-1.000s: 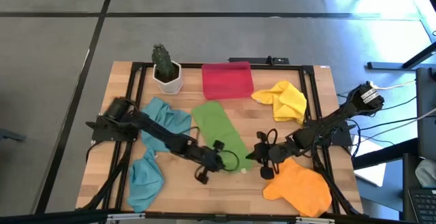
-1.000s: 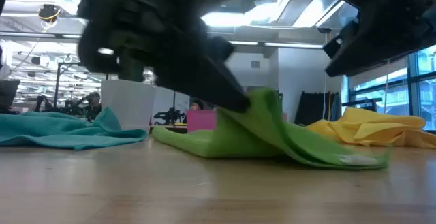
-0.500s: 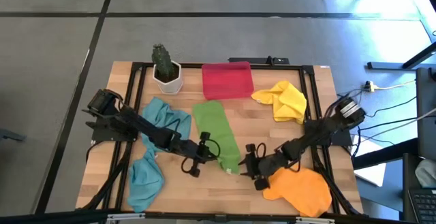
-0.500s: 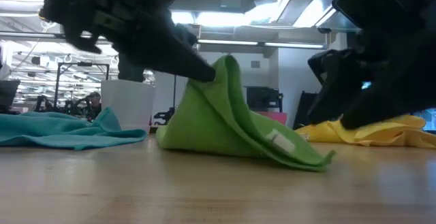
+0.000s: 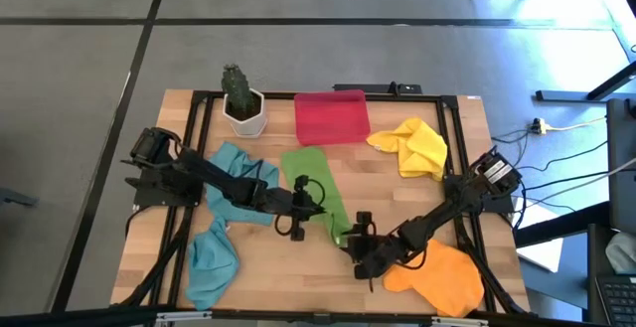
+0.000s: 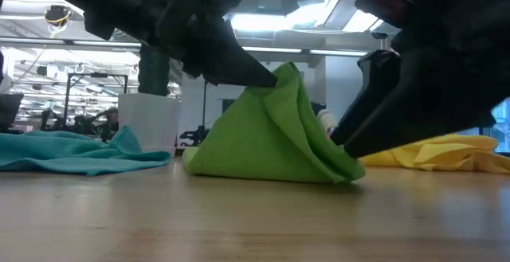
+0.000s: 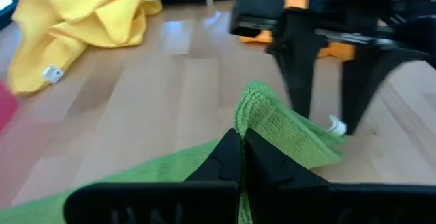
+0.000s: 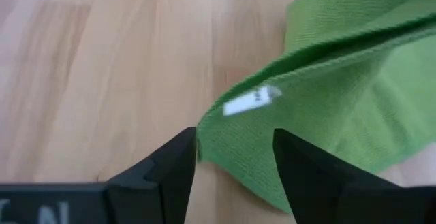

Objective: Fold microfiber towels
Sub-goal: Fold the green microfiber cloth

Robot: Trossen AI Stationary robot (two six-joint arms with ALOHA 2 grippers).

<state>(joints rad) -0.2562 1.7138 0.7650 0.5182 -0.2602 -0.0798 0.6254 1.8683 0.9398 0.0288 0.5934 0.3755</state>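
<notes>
At the centre of the high view, a fold of the lime green towel (image 5: 316,193) is pinched in the closed left gripper (image 5: 303,211) and held raised. The right gripper (image 5: 356,243), lower centre, is spread open around the towel's near corner, nothing gripped.

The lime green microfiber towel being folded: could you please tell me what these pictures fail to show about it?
- Lime green microfiber towel, low view: its far side lies behind its own raised peak.
- High view: the dark right pincer and its arm cover the near corner.
- White sewn label, right wrist view: print too small to read.
- Left wrist view: its lower part is cut off by the picture's edge.

The white tag's (image 8: 251,101) print on the green towel (image 8: 354,81) is unreadable.
</notes>
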